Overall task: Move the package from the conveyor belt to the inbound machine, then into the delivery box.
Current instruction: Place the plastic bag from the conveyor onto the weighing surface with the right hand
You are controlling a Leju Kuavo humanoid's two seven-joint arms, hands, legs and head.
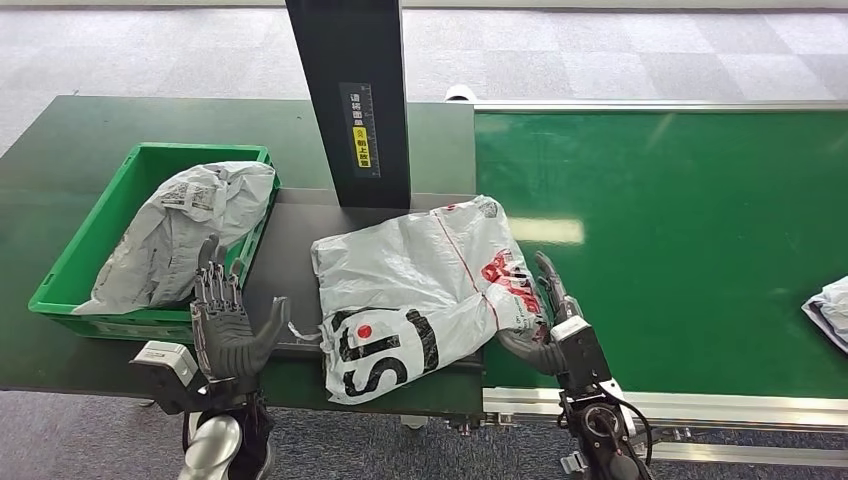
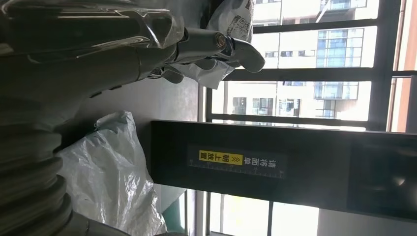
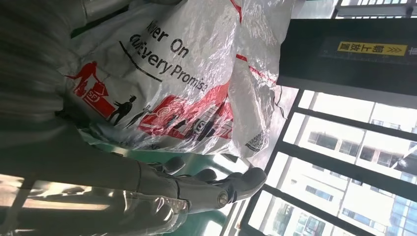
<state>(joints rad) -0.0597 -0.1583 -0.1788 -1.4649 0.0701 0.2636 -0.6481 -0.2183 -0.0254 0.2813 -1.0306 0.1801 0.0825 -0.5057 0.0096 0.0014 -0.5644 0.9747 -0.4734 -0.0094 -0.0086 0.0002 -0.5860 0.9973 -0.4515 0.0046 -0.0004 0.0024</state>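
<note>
A white package (image 1: pixel 420 290) with red and black print lies on the dark platform (image 1: pixel 285 270) of the inbound machine, at the foot of its black post (image 1: pixel 355 95). One corner hangs over the platform's front edge. My right hand (image 1: pixel 545 315) is at the package's right edge, fingers spread, touching the plastic without gripping it. The right wrist view has the package (image 3: pixel 187 83) close against that hand (image 3: pixel 196 189). My left hand (image 1: pixel 228 325) is open and upright, a short gap left of the package. The left wrist view shows the left hand's thumb (image 2: pixel 236 46) extended and the package (image 2: pixel 108 177) nearby.
A green delivery box (image 1: pixel 95 230) stands at the left with a grey package (image 1: pixel 185 235) inside. The green conveyor belt (image 1: pixel 680 230) runs to the right, with another package (image 1: pixel 830 312) at its far right edge. The post carries a yellow label (image 1: pixel 362 150).
</note>
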